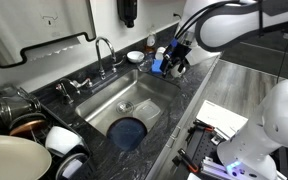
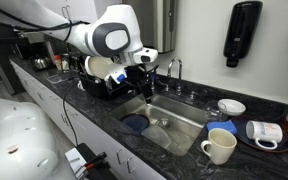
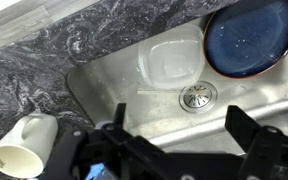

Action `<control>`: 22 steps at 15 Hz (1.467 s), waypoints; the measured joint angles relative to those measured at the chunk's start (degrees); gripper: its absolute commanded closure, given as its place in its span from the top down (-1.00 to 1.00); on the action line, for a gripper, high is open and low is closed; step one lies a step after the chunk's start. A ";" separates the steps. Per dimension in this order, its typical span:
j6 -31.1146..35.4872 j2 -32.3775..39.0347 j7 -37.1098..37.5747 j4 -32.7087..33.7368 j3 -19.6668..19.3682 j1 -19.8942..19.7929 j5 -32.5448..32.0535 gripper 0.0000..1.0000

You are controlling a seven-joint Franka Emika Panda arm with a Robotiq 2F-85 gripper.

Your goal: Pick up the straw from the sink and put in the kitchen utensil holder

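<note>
In an exterior view, the gripper [image 1: 172, 65] hangs over the far right end of the sink [image 1: 134, 95]. A blue plate [image 1: 129, 131] lies at the near end of the basin, and the chrome faucet [image 1: 104, 50] stands at the far left rim. The straw is too small to make out here.

In an exterior view from the opposite side, the gripper [image 2: 134, 75] is above the left end of the sink [image 2: 179, 115]. The blue plate [image 2: 136, 123] lies below it, and a cream mug [image 2: 219, 147] stands on the near counter.

In the wrist view, the gripper [image 3: 176, 125] is spread wide with nothing between its fingers [image 3: 239, 125]. A thin pale line, seemingly the straw [image 3: 156, 90], lies flat on the sink [image 3: 114, 95] floor. It is just left of the round drain [image 3: 197, 96] and just beside a clear plastic container [image 3: 170, 60]. The blue plate [image 3: 249, 37] sits at the far right, and a white mug [image 3: 24, 146] stands on the speckled counter [image 3: 84, 40].
</note>
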 measured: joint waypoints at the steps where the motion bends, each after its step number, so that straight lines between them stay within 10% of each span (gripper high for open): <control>1: 2.19 1.60 -1.50 0.31 -0.27 0.03 -0.51 1.00; 10: 24.12 16.76 -19.35 1.89 -3.29 0.96 -9.62 1.00; 15: 27.71 24.11 -34.31 5.20 -7.85 6.59 -7.35 1.00; 22: 28.02 26.19 -36.11 6.56 -8.50 7.52 -7.12 1.00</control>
